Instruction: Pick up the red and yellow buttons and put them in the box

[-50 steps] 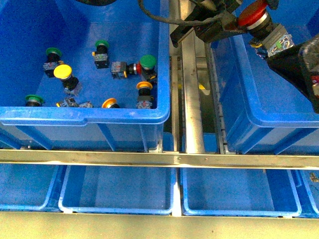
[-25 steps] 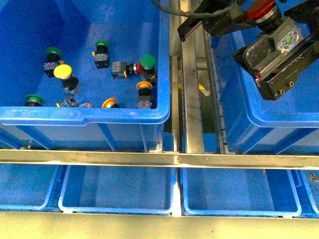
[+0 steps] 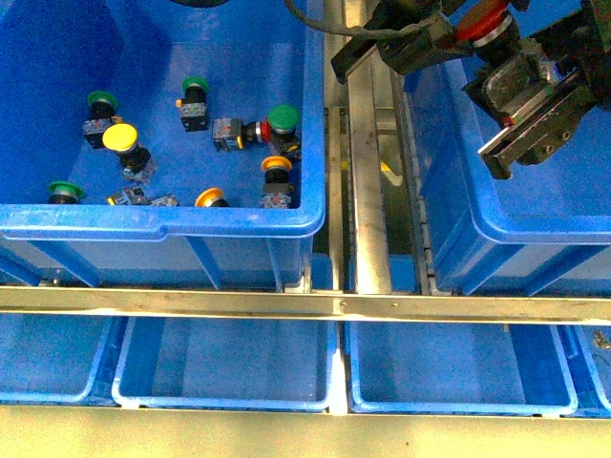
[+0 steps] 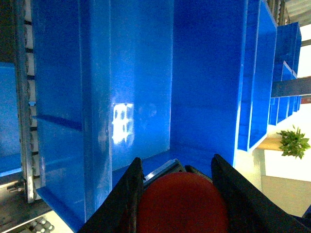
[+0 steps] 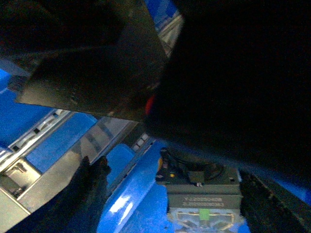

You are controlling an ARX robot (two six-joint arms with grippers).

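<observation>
The box (image 3: 449, 205) is smooth, glossy blue plastic; in the left wrist view its floor mirrors a bright patch of light. The bin of buttons (image 3: 162, 224) is the same plastic, its rim scuffed and paler. The rails (image 3: 368, 191) are brushed grey metal with a dull sheen. The red button (image 3: 480, 19) has a glossy plastic cap. The left end effector (image 4: 176, 194) has matt black fingers (image 4: 129, 204).

Metal rack rails (image 3: 305, 305); shallow blue trays (image 3: 224, 367) beneath; potted plant (image 4: 293, 141) by pale wall.
</observation>
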